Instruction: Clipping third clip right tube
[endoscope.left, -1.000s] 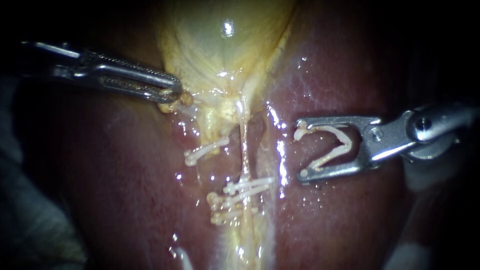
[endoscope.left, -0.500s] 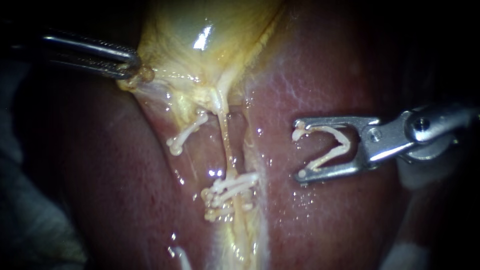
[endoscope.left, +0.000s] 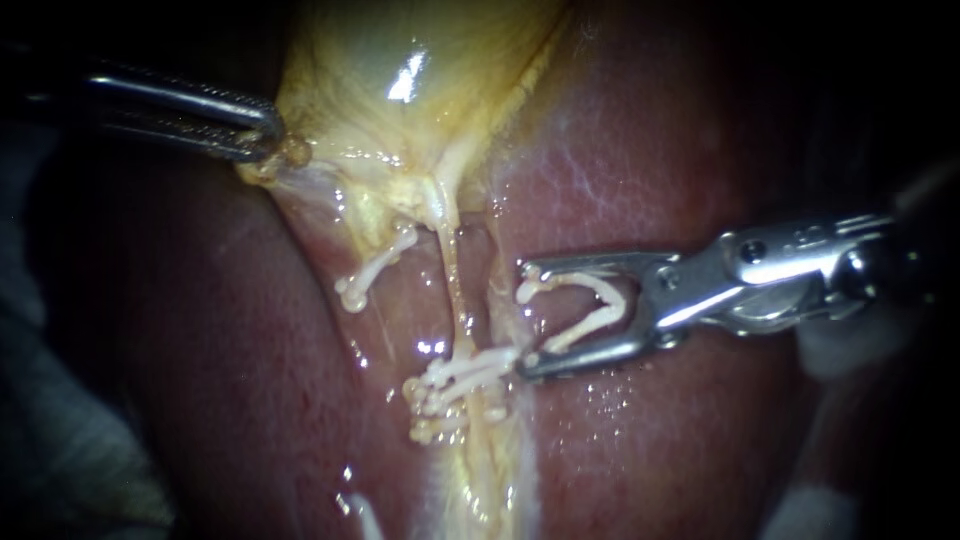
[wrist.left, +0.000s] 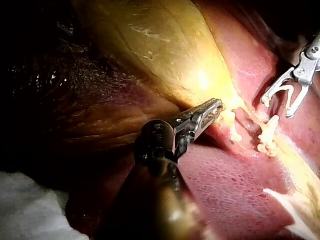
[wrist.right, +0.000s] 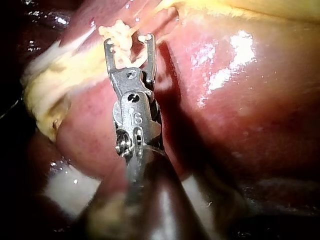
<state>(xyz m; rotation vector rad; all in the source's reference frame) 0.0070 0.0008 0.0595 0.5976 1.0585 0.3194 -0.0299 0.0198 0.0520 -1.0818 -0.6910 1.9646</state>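
Right instrument (endoscope.left: 527, 318), the slender steel shaft with two slotted jaws, has moved left off the dark red liver (endoscope.left: 640, 150) since half a second ago and is now close in on the target. Its jaws stand open and carry one white V-shaped plastic clip (endoscope.left: 610, 297), also open, with nothing between its legs yet. The lower jaw tip sits just beside, maybe touching, the right end of the white clip cluster (endoscope.left: 458, 378). The target, the thin pale right tube (endoscope.left: 455, 285), runs from the gallbladder neck down to that cluster, just left of the jaw tips and still outside them. My read: the approach is nearly done, and the jaws still need to go a bit further left and straddle the tube above the cluster before closing. Left instrument (endoscope.left: 268, 135), the steel one at far left, hasn't shifted in that half second; its jaws are clamped on the edge of the yellow glossy gallbladder (endoscope.left: 400, 60), holding it up and left so the tube stays stretched. Counts: two instruments, one loaded clip, one closed white clip (endoscope.left: 372, 272) on the strand left of the right tube. The cluster has at least two closed clips, possibly a third below; I can't separate them.
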